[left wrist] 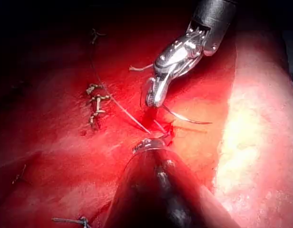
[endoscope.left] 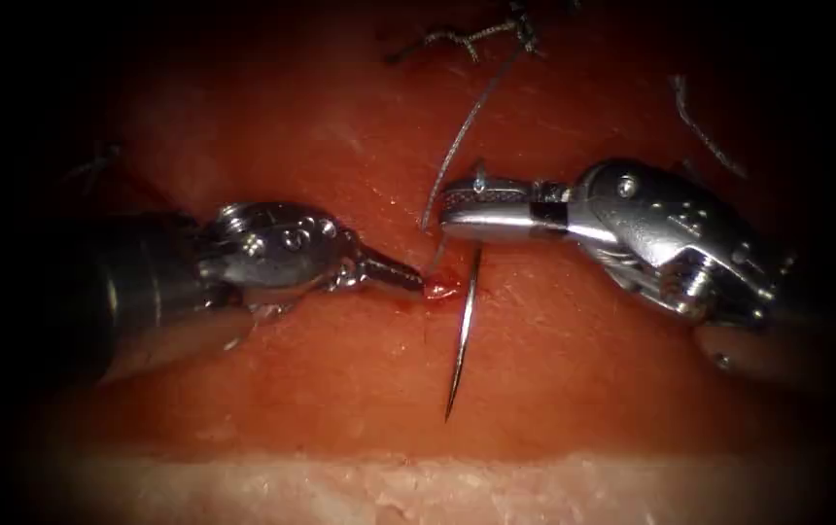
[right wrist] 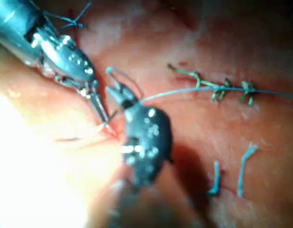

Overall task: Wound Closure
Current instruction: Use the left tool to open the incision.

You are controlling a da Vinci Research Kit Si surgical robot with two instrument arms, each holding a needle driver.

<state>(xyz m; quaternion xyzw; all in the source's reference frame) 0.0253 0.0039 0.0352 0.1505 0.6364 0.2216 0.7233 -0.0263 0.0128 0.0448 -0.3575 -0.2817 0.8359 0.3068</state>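
Right end effector [endoscope.left: 457,216] grips needle [endoscope.left: 464,331] near its tail.

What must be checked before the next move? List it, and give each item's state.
1. Right tool grips the needle near its thread end: ok.
2. Needle tip in sight, free of the tissue: ok.
3. Thread runs unsnagged from the needle up to the earlier stitches: cannot tell.
4. Left tool closed, tip at the red fluid on the cut: ok.
5. What the left tool grips, tissue or thread: cannot tell.
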